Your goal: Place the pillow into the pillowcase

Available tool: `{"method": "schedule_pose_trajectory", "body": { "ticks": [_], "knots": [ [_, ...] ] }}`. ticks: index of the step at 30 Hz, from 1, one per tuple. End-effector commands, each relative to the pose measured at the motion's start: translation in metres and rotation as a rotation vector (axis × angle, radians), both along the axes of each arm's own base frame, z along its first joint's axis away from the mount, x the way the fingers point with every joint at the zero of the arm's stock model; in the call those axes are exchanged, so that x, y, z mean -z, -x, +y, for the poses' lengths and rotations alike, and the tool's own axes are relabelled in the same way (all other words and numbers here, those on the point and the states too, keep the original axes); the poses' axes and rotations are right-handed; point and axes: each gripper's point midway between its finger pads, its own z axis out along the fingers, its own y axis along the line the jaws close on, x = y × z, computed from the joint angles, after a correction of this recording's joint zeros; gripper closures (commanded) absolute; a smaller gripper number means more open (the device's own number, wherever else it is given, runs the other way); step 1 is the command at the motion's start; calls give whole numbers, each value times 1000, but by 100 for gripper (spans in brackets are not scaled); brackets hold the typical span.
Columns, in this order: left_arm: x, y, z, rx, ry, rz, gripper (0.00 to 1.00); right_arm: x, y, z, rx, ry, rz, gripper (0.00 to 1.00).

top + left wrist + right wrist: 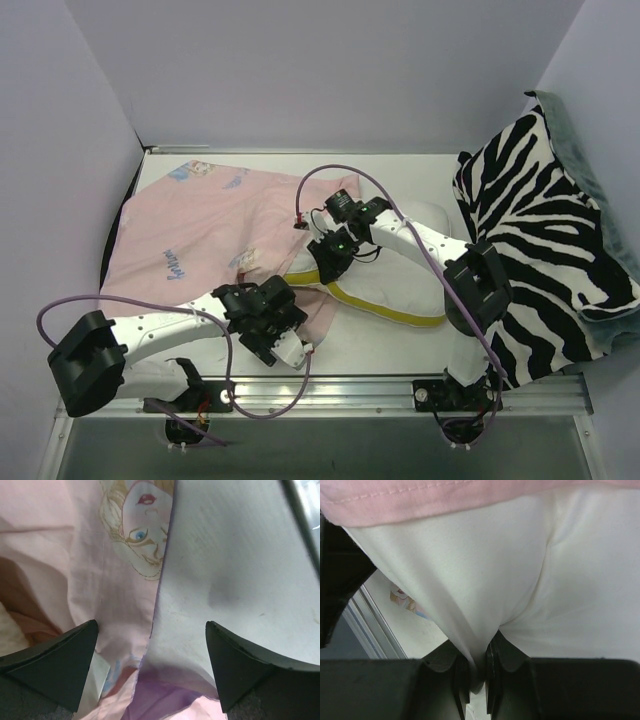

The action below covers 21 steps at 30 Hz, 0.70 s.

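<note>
You have one pillow [400,290], one pillowcase [200,230], one zebra-striped blanket [530,220] and two arms on the table [380,345]. The pillowcase lies spread over the left half of the table, pale pink side up, with its long axis running from the far left corner toward the near centre. The pillow lies at the centre, just right of the pillowcase. Its long axis runs left to right, its yellow-banded edge faces the near side, and its left end points at the pillowcase and meets the pink cloth there. The blanket is heaped against the right wall, apart from both. The right gripper [477,665] is clenched on a pinched fold of the white pillow [560,580] cover, just beside the pink hem of the pillowcase [420,495]. The left gripper [150,645] is released, jaws spread wide with nothing between them. It hangs over the near edge of the pillowcase [90,590], where a printed face shows, and bare table [240,555].
</note>
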Motion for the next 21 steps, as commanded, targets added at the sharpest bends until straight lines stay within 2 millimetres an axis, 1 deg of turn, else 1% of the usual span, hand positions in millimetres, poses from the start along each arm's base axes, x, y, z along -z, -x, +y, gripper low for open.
{"method": "schedule_pose_trajectory", "body": {
  "ticks": [1, 2, 3, 4, 5, 6, 8, 10, 11, 12, 13, 14, 15, 16, 17, 18, 19, 20, 21],
  "knots": [
    [-1, -38, -28, 18, 107, -170, 3, -23, 19, 0, -10, -62, 62, 100],
    [10, -41, -22, 24, 84, -197, 3, -24, 20, -1, -9, -62, 68, 100],
    [18, -45, -24, 32, 80, -211, 3, -24, 21, -1, -10, -61, 73, 100],
    [16, -53, -34, 37, 122, -253, 3, -25, 22, -1, -8, -62, 76, 100],
    [19, -55, -35, 42, 128, -262, 3, -26, 25, -2, -8, -62, 85, 100],
    [27, -53, -36, 61, 127, -256, 3, -25, 27, -3, -9, -62, 91, 100],
    [29, -52, -45, 89, 150, -250, 7, -26, 30, -4, -11, -62, 98, 100],
    [32, -49, -54, 104, 157, -221, 25, -27, 29, -4, -8, -62, 92, 100],
    [32, -45, -60, 119, 161, -206, 40, -27, 28, -4, -2, -60, 92, 100],
    [34, -40, -62, 113, 152, -166, 66, -28, 26, -3, 6, -62, 91, 100],
    [19, -39, -79, 126, 194, -149, 82, -30, 23, 0, 11, -68, 91, 100],
    [11, -35, -89, 115, 219, -113, 95, -32, 19, 4, 26, -74, 95, 100],
    [6, -21, -99, 133, 225, -75, 100, -34, 16, 6, 33, -79, 98, 100],
    [-4, -9, -112, 150, 263, -24, 100, -34, 8, 13, 40, -84, 98, 100],
    [-37, -7, -139, 169, 342, -16, 100, -35, 4, 17, 48, -90, 102, 100],
    [-51, 6, -149, 168, 373, 39, 100, -35, -1, 21, 67, -96, 114, 100],
    [-64, 28, -160, 211, 390, 93, 100, -30, -5, 26, 75, -95, 135, 100],
    [-90, 40, -179, 239, 455, 115, 100, -37, -13, 33, 81, -118, 127, 100],
    [-102, 51, -187, 236, 484, 145, 100, -38, -18, 36, 105, -124, 141, 100]
  ]
}}
